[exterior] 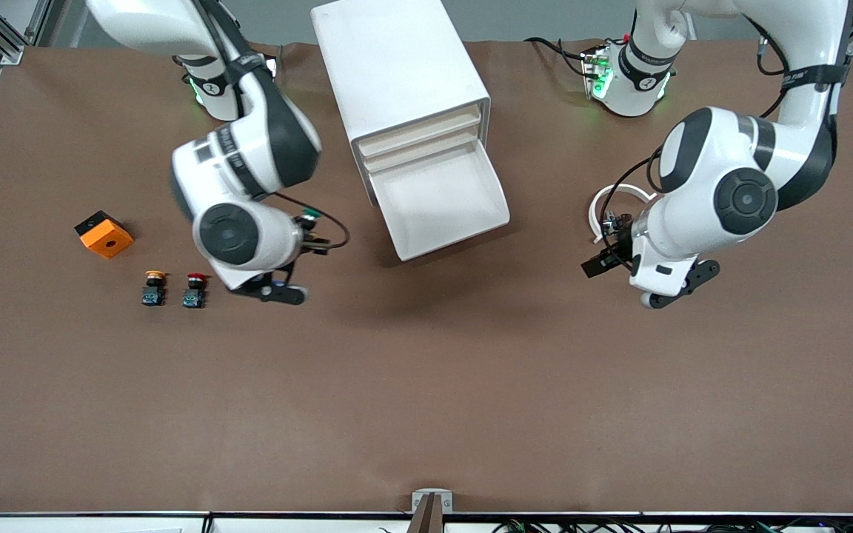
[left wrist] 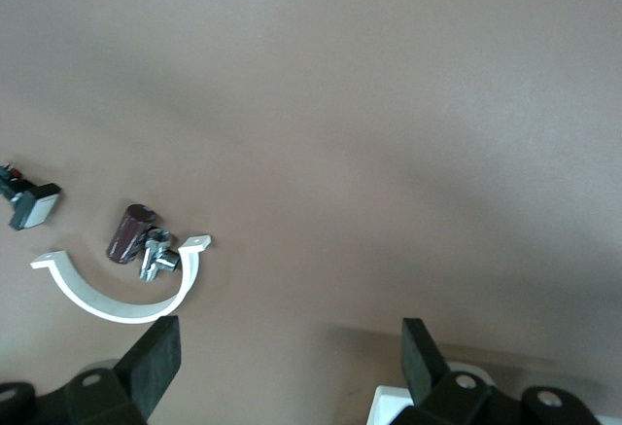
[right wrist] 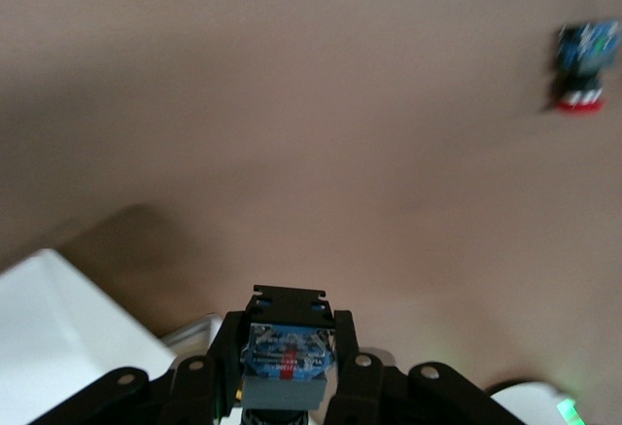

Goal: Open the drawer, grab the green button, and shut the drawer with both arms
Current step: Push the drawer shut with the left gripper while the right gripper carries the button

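The right arm (exterior: 245, 159) is bent down from its base over the brown tabletop (exterior: 426, 385), its wrist folded so that the right pincer (right wrist: 289, 342) hangs above the bare surface between the white cabinet (exterior: 397, 66) and the two loose pushbuttons. The right pincer is closed on the button (right wrist: 287, 359), whose dark black-blue blocky body with a small red mark is seen clamped between the black fingers (right wrist: 225, 347) in the right wrist view; in the front view a glimpse of its green cap (exterior: 310, 215) is seen beside the wrist. The left arm (exterior: 737, 185) is arched over the tabletop toward its own end of the table, and the left pincer (left wrist: 292, 357) is held with its black, wedge-shaped fingers (left wrist: 155, 352) spread wide, nothing between them. Under it a curved white plastic bracket (left wrist: 117, 299) and a small dark red cylinder with a metal fitting (left wrist: 136, 235) lie close together. The drawer (exterior: 441, 200), a shallow, smooth white tray, is pulled out of the boxy cabinet toward the front camera, with cream front strips of the other drawers above it. A yellow-capped button (exterior: 153, 287) and a red-capped button (exterior: 194, 289) are set side by side, with an orange block (exterior: 104, 234) with a round hole farther from the camera, toward the right arm's end.
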Motion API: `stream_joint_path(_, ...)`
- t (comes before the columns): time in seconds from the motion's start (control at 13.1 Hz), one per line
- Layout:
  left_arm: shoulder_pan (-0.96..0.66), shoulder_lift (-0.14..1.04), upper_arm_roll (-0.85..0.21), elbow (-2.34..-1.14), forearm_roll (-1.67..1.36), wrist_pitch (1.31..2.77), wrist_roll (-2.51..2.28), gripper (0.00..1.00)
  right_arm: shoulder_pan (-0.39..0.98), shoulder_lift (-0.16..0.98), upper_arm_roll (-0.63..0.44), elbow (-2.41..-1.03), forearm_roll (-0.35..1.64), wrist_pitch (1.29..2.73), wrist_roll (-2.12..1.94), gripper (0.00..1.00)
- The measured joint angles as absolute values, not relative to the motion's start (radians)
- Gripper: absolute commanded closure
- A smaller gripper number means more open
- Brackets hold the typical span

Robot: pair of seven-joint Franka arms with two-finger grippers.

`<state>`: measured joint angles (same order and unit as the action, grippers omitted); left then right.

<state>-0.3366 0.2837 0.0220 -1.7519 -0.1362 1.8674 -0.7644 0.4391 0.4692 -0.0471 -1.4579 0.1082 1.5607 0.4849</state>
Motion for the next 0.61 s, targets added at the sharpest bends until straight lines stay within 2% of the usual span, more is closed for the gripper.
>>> stream_joint_path(0.23, -0.383, 0.351, 0.019, -1.754, -0.136, 1.932, -0.765, 0.0, 0.317, 0.468, -0.048, -1.508, 0.029, 1.65, 0.251, 0.78)
stream_joint_path(0.61, -0.444, 0.492, 0.017, -1.757, -0.136, 2.129, -0.756, 0.0, 0.184, 0.476, -0.048, -1.708, -0.013, 2.025, -0.013, 0.78)
